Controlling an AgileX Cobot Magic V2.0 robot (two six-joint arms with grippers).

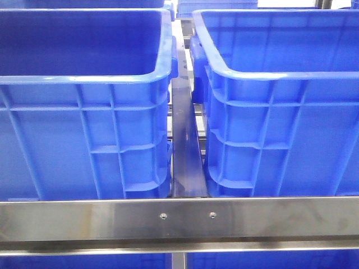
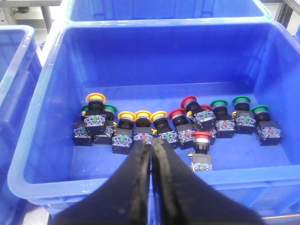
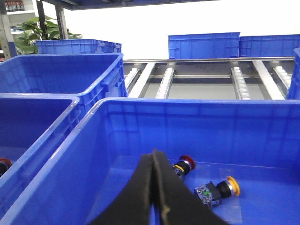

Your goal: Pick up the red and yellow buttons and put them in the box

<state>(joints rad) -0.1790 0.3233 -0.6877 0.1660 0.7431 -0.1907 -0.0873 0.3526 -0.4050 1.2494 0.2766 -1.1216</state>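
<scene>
in the front view two tall blue crates fill the frame, the left crate (image 1: 84, 112) and the right crate (image 1: 280, 112), their walls parted by a narrow gap with a dark metal rail (image 1: 185, 151) running up the middle; a steel crossbar (image 1: 179, 216) spans the lower part of the frame, and neither arm shows there. in the left wrist view the left end effector (image 2: 152, 147) hangs at the lower centre of the frame, above the near rim of a blue supply crate (image 2: 47, 93), with open blue floor around it and toward the far wall. its two black fingers (image 2: 138, 164) are pressed together and hold nothing. a row of push buttons lies across the middle of the crate floor: yellow buttons (image 2: 140, 124) left of centre, red buttons (image 2: 185, 115) right of centre, green buttons (image 2: 241, 112) at the right end, and one red button (image 2: 201, 145) lying apart nearer the rim. in the right wrist view the right end effector (image 3: 154, 161) sits at the lower centre over a blue box (image 3: 117, 140), fingers closed together and empty. on the box floor just beyond lie a red button (image 3: 183, 165) and a yellow button (image 3: 220, 190), with wide bare floor on either side.
</scene>
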